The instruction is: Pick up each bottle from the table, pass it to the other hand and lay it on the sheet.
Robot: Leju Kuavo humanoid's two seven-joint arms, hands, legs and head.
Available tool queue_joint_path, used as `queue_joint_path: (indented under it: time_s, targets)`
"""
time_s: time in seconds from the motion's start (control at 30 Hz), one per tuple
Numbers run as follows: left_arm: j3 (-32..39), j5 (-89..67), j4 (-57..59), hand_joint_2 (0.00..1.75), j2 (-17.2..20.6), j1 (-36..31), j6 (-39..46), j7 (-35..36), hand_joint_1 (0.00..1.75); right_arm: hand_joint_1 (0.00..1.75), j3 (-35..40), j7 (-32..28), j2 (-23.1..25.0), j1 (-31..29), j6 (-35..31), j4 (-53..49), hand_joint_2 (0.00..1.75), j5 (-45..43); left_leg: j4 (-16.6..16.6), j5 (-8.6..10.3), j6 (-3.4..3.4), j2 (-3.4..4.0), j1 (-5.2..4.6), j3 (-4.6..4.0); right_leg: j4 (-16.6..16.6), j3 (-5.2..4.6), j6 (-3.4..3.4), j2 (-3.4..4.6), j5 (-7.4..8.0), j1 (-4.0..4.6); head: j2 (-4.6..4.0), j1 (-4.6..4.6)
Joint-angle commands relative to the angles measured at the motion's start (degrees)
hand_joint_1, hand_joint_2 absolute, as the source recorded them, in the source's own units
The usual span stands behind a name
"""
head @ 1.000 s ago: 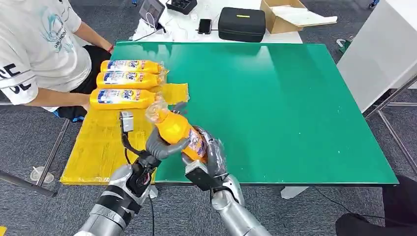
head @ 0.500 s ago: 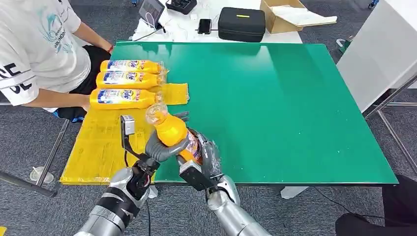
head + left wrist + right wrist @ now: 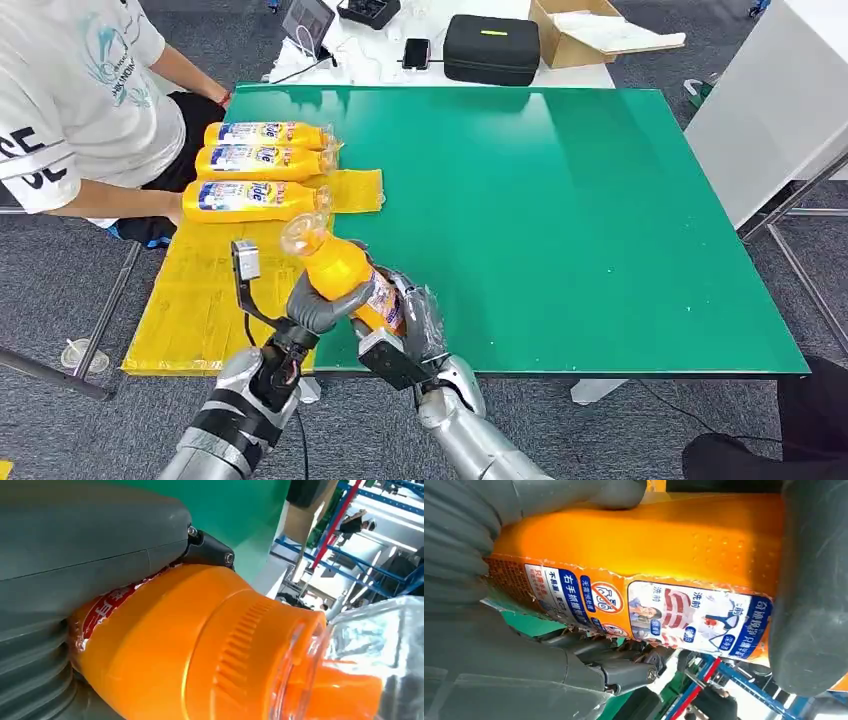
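Bottle [image 3: 345, 275] stands tilted in the lower centre of the head view, cap toward upper left. Left hand [image 3: 322, 305] wraps its neck end, right hand [image 3: 412, 322] clasps its labelled body; both are closed on it, above the table [image 3: 600, 220] edge beside the sheet [image 3: 200, 300].

There were four orange bottles: three lay on one yellow sheet [image 3: 205, 290], namely the first [image 3: 265, 134], second [image 3: 258, 160] and third [image 3: 250, 200], and a fourth [image 3: 345, 275] was held up.
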Motion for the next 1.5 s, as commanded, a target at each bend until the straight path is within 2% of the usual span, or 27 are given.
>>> queue_joint_path:
  time_s: [0.03, 0.07, 0.1, 0.13, 0.17, 0.37, 0.43, 0.5, 0.53, 0.6, 0.63, 0.7, 0.73, 0.8, 1.13, 1.17, 1.2, 1.23, 1.3, 1.37, 1.43, 1.5]
  targets:
    - [-2.0, 0.2, -0.4, 1.75, -0.3, -2.4, -0.1, 0.8, 1.75, 1.59, 1.4, 1.2, -0.6, -1.6, 0.6, 4.5, 1.75, 0.4, 0.0, -0.13, 0.05, -0.02, 0.07, 0.29, 0.0, 0.35, -0.12, -0.13, -0.13, 0.11, 0.00, -0.02]
    - [-1.8, 0.2, -0.4, 1.75, -0.3, -2.5, 0.2, 0.7, 1.75, 0.31, 1.0, 1.4, -0.6, -1.8, 0.3, 4.2, 1.75, 0.3, 0.0, -0.16, 0.05, 0.00, 0.08, 0.37, 0.0, 0.44, -0.14, -0.13, -0.15, 0.13, 0.00, 0.00]
    - [-1.6, -0.1, -0.5, 1.75, -0.3, -2.5, 0.7, 0.5, 1.75, 0.00, 0.5, 2.1, -0.5, -2.0, -0.1, 4.0, 1.75, 0.2, 0.0, -0.08, 0.04, -0.04, 0.04, 0.19, 0.0, 0.25, -0.09, -0.12, -0.09, 0.08, 0.00, -0.02]
    - [-1.3, 0.1, -0.7, 1.75, -0.4, -2.5, 0.8, 0.5, 1.75, 0.00, 0.4, 2.8, -0.6, -2.3, 0.6, 3.9, 1.75, 0.2, 0.0, -0.04, 0.03, -0.03, 0.03, 0.12, 0.0, 0.15, -0.07, -0.10, -0.06, 0.05, 0.00, 0.00]
    - [-1.0, 0.0, -0.8, 1.75, -0.3, -2.7, 1.4, 0.5, 1.75, 0.00, 0.2, 3.1, -0.7, -2.5, 0.9, 3.6, 0.00, 0.0, 0.0, -0.10, 0.04, -0.02, 0.06, 0.20, 0.0, 0.26, -0.10, -0.12, -0.10, 0.09, 0.02, 0.00]
    - [3.4, -3.0, -1.3, 1.75, 0.5, -3.7, 8.3, -1.7, 1.75, 0.00, -3.4, 3.3, -2.1, -0.5, 8.2, -7.0, 0.00, -6.2, 0.0, -0.02, 0.03, 0.00, 0.01, 0.05, 0.0, 0.07, -0.05, -0.07, -0.02, 0.04, 0.00, 0.00]
    - [5.2, -4.4, -1.9, 1.75, 0.9, -4.1, 10.5, -2.8, 1.75, 0.00, -3.5, 3.8, -2.7, 0.5, 8.8, -10.6, 0.00, -6.8, 0.1, -0.08, 0.05, -0.01, 0.06, 0.14, 0.0, 0.21, -0.09, -0.14, -0.09, 0.09, 0.02, -0.02]
    - [7.6, -8.6, -2.8, 1.75, 1.2, -4.7, 16.9, -5.8, 1.75, 0.00, -3.4, 4.1, -3.3, 1.8, 9.2, -15.1, 0.00, -7.5, 0.1, -0.07, 0.04, 0.01, 0.07, 0.16, 0.0, 0.22, -0.11, -0.12, -0.08, 0.10, 0.00, 0.00]
    - [8.1, -9.0, -2.9, 1.75, 1.4, -4.8, 16.7, -5.6, 1.75, 0.00, -3.3, 4.7, -3.4, 2.1, 9.3, -15.9, 0.00, -7.5, 0.0, -0.03, 0.03, 0.00, 0.05, 0.05, 0.0, 0.10, -0.07, -0.10, -0.03, 0.07, 0.00, 0.02]
    - [10.4, -15.5, -3.9, 1.75, 2.2, -5.6, 25.1, -9.5, 1.75, 0.00, -2.7, 4.2, -3.8, 3.8, 9.1, -20.9, 0.00, -8.0, 0.0, -0.08, 0.03, 0.09, 0.04, 0.15, 0.0, 0.17, -0.10, -0.03, -0.06, 0.07, 0.00, -0.02]
    - [11.3, -15.9, -3.9, 1.75, 2.3, -5.9, 25.1, -9.3, 1.75, 0.00, -2.4, 4.6, -4.1, 4.5, 9.1, -22.8, 0.00, -8.0, 0.0, -0.05, 0.02, 0.08, 0.05, 0.09, 0.0, 0.11, -0.09, -0.04, -0.04, 0.08, 0.00, 0.02]
    - [12.7, -26.2, -4.3, 1.75, 3.0, -6.7, 36.6, -13.3, 1.75, 0.00, -1.6, 3.7, -4.5, 6.1, 8.4, -27.9, 0.00, -9.3, 0.0, -0.02, 0.01, 0.05, 0.02, 0.04, 0.0, 0.05, -0.07, -0.06, -0.03, 0.04, 0.00, 0.00]
    - [13.2, -26.3, -4.4, 1.75, 3.1, -6.9, 36.6, -13.2, 1.75, 0.00, -1.4, 3.8, -4.6, 6.4, 8.3, -28.9, 0.00, -9.3, 0.0, -0.09, 0.02, 0.06, 0.07, 0.15, 0.0, 0.19, -0.12, -0.08, -0.09, 0.11, 0.00, 0.00]
    - [13.1, -37.3, -5.6, 1.75, 4.5, -7.1, 48.6, -13.6, 1.75, 0.00, -0.1, 2.8, -4.9, 7.8, 7.0, -33.7, 0.00, -10.3, 0.1, -0.12, 0.03, 0.10, 0.08, 0.20, 0.0, 0.23, -0.12, -0.05, -0.10, 0.13, 0.00, 0.00]
    - [13.4, -37.3, -5.5, 1.75, 4.8, -7.3, 48.3, -13.6, 1.75, 0.00, 0.2, 3.0, -5.1, 8.1, 6.8, -34.6, 0.00, -10.4, 0.0, -0.08, 0.04, 0.12, 0.07, 0.17, 0.0, 0.21, -0.09, -0.02, -0.05, 0.11, 0.00, 0.00]
    - [12.2, -39.9, -5.0, 1.75, 5.0, -7.3, 51.1, -13.6, 1.75, 0.00, 0.3, 2.5, -5.1, 8.1, 6.4, -34.5, 0.00, -10.5, 0.0, -0.05, 0.03, 0.11, 0.05, 0.14, 0.0, 0.17, -0.08, -0.03, -0.04, 0.08, 0.00, 0.00]
    - [10.7, -47.7, -2.4, 1.75, 6.1, -8.3, 60.6, -13.6, 1.75, 0.00, 1.1, 1.7, -5.2, 8.0, 5.9, -35.1, 0.00, -11.0, 0.0, -0.10, 0.04, 0.11, 0.08, 0.25, 0.0, 0.30, -0.12, -0.05, -0.08, 0.12, 0.00, 0.02]
    - [10.7, -48.5, 0.2, 1.75, 6.8, -9.4, 60.4, -13.6, 1.75, 0.00, 1.8, 1.3, -5.3, 8.0, 5.4, -35.8, 0.00, -11.1, 0.0, -0.12, 0.04, 0.10, 0.08, 0.32, 0.0, 0.37, -0.14, -0.07, -0.11, 0.13, 0.00, 0.02]
    - [8.2, -60.0, 9.5, 1.75, 9.1, -13.0, 68.1, -13.2, 1.75, 0.00, 3.1, 1.6, -5.8, 7.6, 4.8, -36.5, 0.00, -11.3, 0.0, -0.15, 0.03, 0.14, 0.11, 0.45, 0.0, 0.49, -0.19, -0.06, -0.13, 0.17, 0.02, 0.00]
    - [0.5, -75.9, 18.0, 1.75, 12.3, -16.7, 70.1, -4.7, 1.75, 0.00, 3.5, 2.0, -6.3, 7.1, 5.0, -36.2, 0.00, -12.0, 0.0, -0.04, 0.01, 0.09, 0.05, 0.18, 0.0, 0.19, -0.10, -0.05, -0.04, 0.08, 0.00, 0.02]
    - [-4.1, -83.5, 23.1, 1.75, 13.8, -18.6, 64.5, -2.3, 1.75, 0.00, 3.5, 1.6, -6.8, 6.6, 6.1, -35.8, 0.00, -13.3, -0.1, -0.06, 0.01, 0.07, 0.07, 0.35, 0.0, 0.37, -0.15, -0.10, -0.08, 0.11, 0.00, 0.02]
    - [-6.2, -85.5, 25.4, 1.75, 14.8, -18.5, 56.6, -4.2, 1.75, 0.00, 3.5, 1.6, -7.0, 6.4, 7.4, -35.1, 0.00, -13.9, -0.1, -0.07, 0.02, 0.11, 0.10, 0.49, -0.1, 0.50, -0.18, -0.08, -0.08, 0.16, 0.00, -0.02]
